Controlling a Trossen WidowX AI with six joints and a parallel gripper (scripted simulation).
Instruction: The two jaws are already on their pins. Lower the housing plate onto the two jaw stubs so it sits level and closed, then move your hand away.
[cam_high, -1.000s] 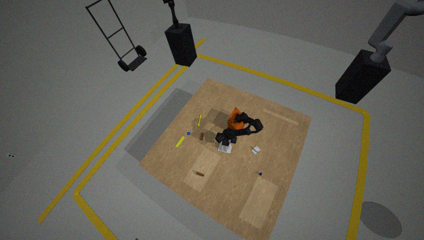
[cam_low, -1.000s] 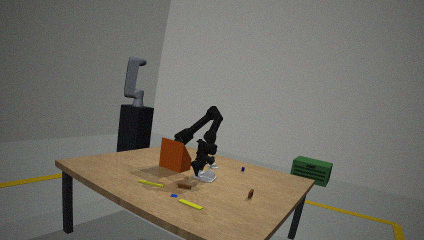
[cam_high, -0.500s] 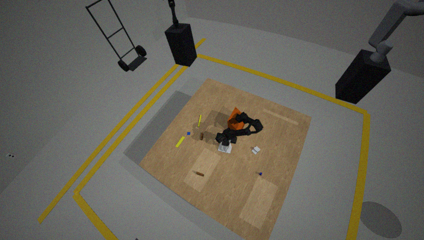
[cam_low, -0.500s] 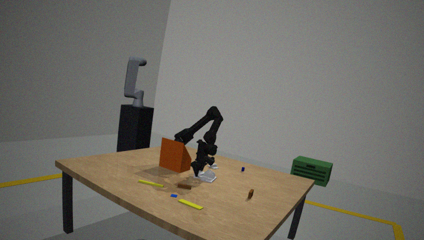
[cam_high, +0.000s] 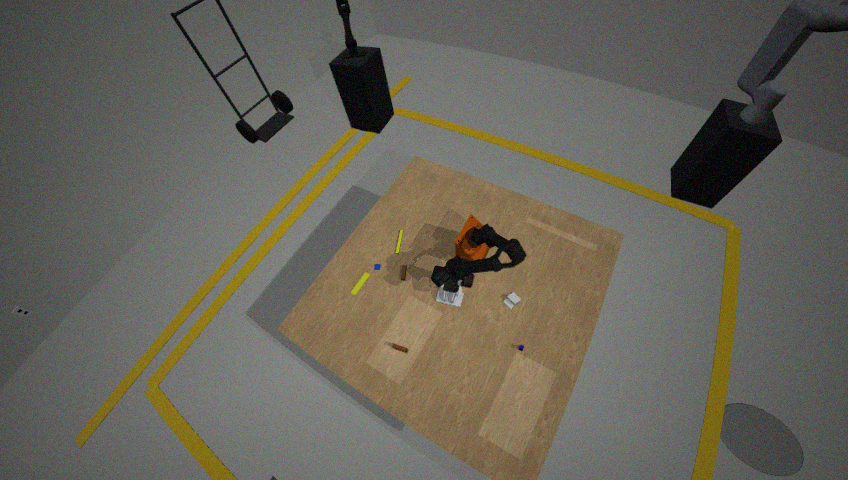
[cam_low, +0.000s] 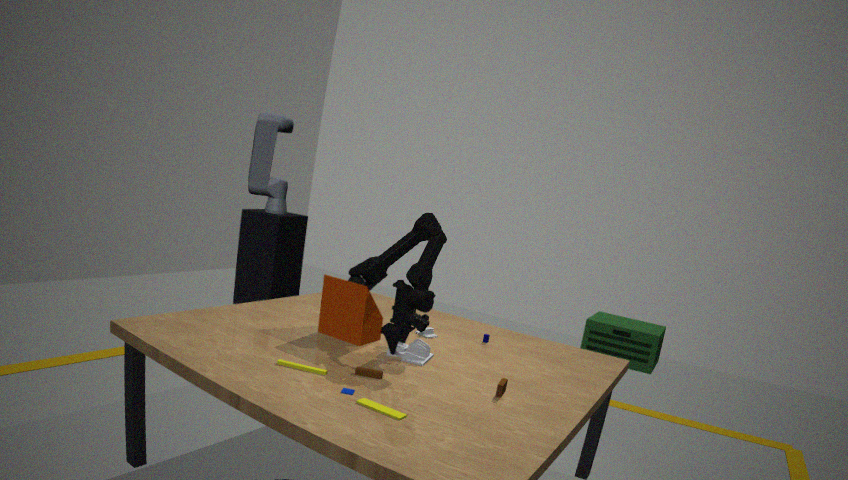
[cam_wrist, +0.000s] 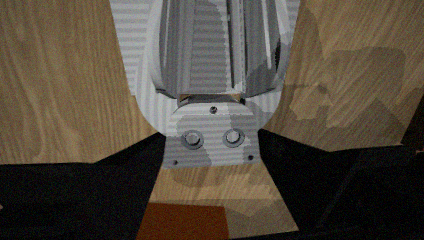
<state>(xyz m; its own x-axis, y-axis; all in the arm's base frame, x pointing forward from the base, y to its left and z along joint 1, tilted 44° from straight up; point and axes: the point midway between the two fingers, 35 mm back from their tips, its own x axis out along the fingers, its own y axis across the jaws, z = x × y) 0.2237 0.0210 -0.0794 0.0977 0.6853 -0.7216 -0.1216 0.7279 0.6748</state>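
The housing plate (cam_wrist: 220, 123) is a small light grey plate with two ringed round holes; a pin end shows in each. My gripper (cam_wrist: 211, 133) (cam_high: 450, 288) is shut on it, one black finger at each side edge. The plate lies at the near end of the grey curved jaws (cam_wrist: 170, 50) (cam_wrist: 262, 50). The white base (cam_wrist: 131, 60) (cam_low: 421, 361) lies under the jaws on the wooden table (cam_high: 464, 380) (cam_low: 238, 350). A narrow dark gap shows between the plate's far edge and the jaws. The jaw stubs are hidden, and I cannot tell whether the plate is level or touches them.
An orange block (cam_high: 462, 243) (cam_low: 348, 309) stands beside the arm. A small white piece (cam_high: 511, 299) (cam_low: 427, 333) lies across from it. Brown blocks (cam_high: 403, 272) (cam_low: 501, 387), yellow bars (cam_high: 360, 283) (cam_low: 301, 366), a blue tile (cam_low: 347, 391) and a dark blue cube (cam_high: 521, 347) lie around.
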